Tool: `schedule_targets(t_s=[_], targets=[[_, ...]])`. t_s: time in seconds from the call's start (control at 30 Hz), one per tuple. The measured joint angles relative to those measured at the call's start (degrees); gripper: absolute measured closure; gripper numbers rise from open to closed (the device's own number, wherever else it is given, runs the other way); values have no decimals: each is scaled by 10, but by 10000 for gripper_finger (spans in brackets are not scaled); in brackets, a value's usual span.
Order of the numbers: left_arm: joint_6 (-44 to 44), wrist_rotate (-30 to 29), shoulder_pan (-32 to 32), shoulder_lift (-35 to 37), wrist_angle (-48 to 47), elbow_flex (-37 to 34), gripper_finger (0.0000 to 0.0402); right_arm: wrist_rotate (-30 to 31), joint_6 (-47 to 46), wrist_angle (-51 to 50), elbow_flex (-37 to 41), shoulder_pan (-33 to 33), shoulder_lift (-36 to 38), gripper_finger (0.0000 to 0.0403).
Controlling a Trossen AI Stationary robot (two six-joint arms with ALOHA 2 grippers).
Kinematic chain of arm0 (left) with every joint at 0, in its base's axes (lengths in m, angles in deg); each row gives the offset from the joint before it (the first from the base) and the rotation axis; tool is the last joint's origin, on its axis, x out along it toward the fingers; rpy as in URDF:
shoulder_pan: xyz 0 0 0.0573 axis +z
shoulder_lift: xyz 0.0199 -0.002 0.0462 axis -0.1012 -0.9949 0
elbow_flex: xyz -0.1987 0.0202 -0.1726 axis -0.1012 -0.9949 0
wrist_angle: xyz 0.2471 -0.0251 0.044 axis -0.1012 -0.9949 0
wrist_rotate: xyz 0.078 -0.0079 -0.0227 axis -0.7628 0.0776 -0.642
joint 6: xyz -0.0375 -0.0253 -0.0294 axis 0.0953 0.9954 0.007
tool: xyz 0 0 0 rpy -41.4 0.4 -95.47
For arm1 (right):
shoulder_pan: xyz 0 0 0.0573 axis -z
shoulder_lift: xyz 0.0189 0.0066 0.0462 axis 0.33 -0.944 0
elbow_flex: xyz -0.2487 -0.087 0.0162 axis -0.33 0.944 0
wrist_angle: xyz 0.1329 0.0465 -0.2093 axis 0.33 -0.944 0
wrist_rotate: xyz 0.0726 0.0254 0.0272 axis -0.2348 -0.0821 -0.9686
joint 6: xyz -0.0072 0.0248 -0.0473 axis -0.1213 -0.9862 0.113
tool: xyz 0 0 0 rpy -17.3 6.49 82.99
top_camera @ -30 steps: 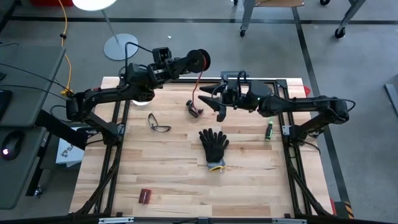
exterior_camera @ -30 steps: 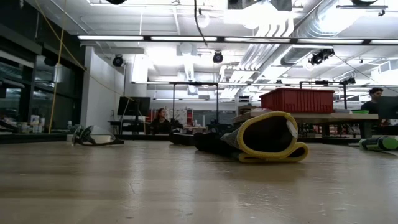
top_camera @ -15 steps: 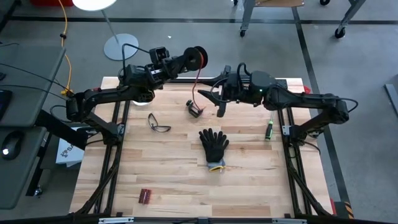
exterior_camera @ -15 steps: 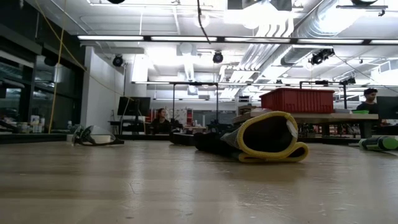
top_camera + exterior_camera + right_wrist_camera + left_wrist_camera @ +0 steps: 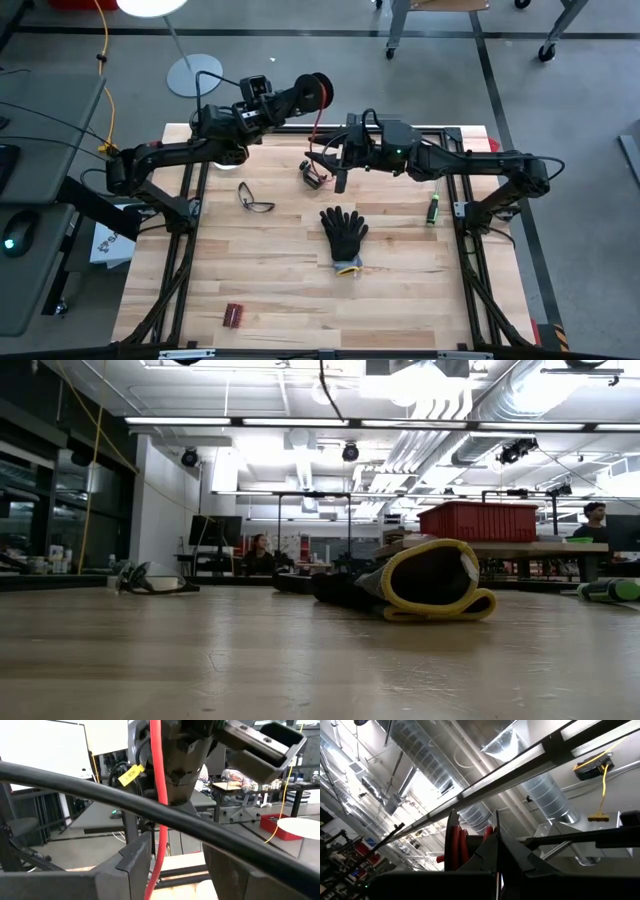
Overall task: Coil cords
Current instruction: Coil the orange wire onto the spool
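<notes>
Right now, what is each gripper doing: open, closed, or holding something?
Left gripper: closed on the black spool of red cord, held up above the table's far edge.
Right gripper: open, with the red cord hanging between its fingers.

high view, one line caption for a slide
Left claw holds the spool aloft; red cord hangs down beside the right claw.

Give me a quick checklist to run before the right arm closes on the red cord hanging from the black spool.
1. Small black round spool gripped by the left gripper, raised over the table's far edge: ok.
2. Thin red cord hanging down between the right gripper fingers: ok.
3. Right gripper open around the cord: ok.
4. Cord's loose end lying on the wooden table: ok.
5. Black knit glove and clear safety glasses apart from the cord: ok.
6. Cord free of snags on the spool: cannot tell.
</notes>
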Motion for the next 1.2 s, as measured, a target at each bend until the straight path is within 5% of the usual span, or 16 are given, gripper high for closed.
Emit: schedule_targets(t_s=[0.83, 1.03, 1.2], targets=[[-25, -22, 1, 4, 1, 0, 401, -5, -38, -59, 0, -15, 6, 310], [-24, -27, 1, 4, -1, 0, 401, -19, -40, -58, 0, -19, 6, 385], [-13, -28, 0, 4, -3, 0, 401, -5, -46, -40, 0, -22, 6, 399]])
